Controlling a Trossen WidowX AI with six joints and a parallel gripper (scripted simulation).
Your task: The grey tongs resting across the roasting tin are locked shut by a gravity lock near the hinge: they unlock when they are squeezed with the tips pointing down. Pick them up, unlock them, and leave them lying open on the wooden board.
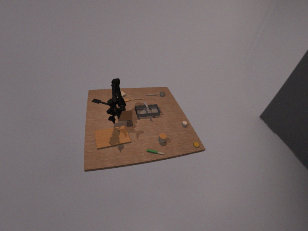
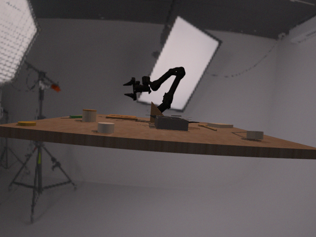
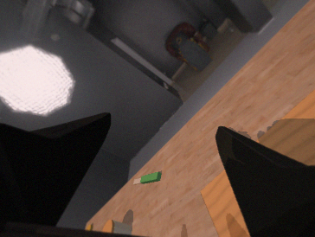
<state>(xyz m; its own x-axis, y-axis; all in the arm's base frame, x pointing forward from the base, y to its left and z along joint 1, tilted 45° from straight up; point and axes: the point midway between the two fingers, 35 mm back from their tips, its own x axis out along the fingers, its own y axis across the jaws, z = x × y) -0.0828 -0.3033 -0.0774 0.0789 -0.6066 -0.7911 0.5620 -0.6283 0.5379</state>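
The claw point(image 1: 112, 120) point(image 2: 128, 90) point(image 3: 163, 124) is released, fingers spread wide with nothing between them, held up above the tabletop point(image 1: 174, 139) point(image 2: 194, 139) point(image 3: 182, 182). The tongs point(image 1: 147, 108) are lying across the roasting tin point(image 1: 141, 114) point(image 2: 171, 123), ends poking past the rim, and the wooden board point(image 1: 112, 137) point(image 2: 121, 117) point(image 3: 214, 203) is well apart from them. Probably light and fairly stiff, a bit slick if they're metal, nothing fragile. Best gripped across both arms, somewhere between hinge and middle, so they can be squeezed for the unlock once the tips are pointed down. Too near the hinge and the squeeze might do little; too far out and they could swivel when lifted. Which end is the hinge can't really be told at this size.
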